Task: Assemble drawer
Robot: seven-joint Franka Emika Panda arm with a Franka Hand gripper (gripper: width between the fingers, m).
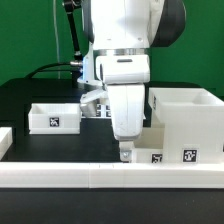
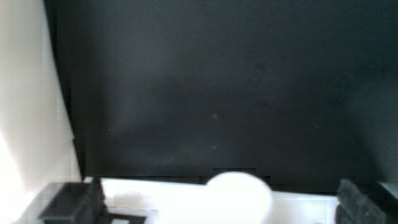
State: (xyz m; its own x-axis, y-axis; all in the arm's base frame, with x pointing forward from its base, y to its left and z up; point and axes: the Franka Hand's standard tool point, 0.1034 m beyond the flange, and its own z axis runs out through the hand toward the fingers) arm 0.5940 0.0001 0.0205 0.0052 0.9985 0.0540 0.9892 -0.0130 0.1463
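Note:
A large open white drawer box (image 1: pixel 186 122) with marker tags stands at the exterior view's right. A smaller open white drawer container (image 1: pixel 54 116) stands at the left. My gripper (image 1: pixel 125 147) hangs low by the big box's left front corner, over a small round white knob (image 1: pixel 125 154). In the wrist view the gripper (image 2: pixel 221 203) is open, its dark fingers (image 2: pixel 71 205) wide apart. The round knob (image 2: pixel 237 187) lies between them on a flat white panel (image 2: pixel 160 192). I cannot tell whether the fingers touch it.
A long white rail (image 1: pixel 110 178) runs along the table's front edge, just below the gripper. The table top is black (image 2: pixel 214 90). A white strip (image 2: pixel 18 90) fills one side of the wrist view. Cables hang behind the arm.

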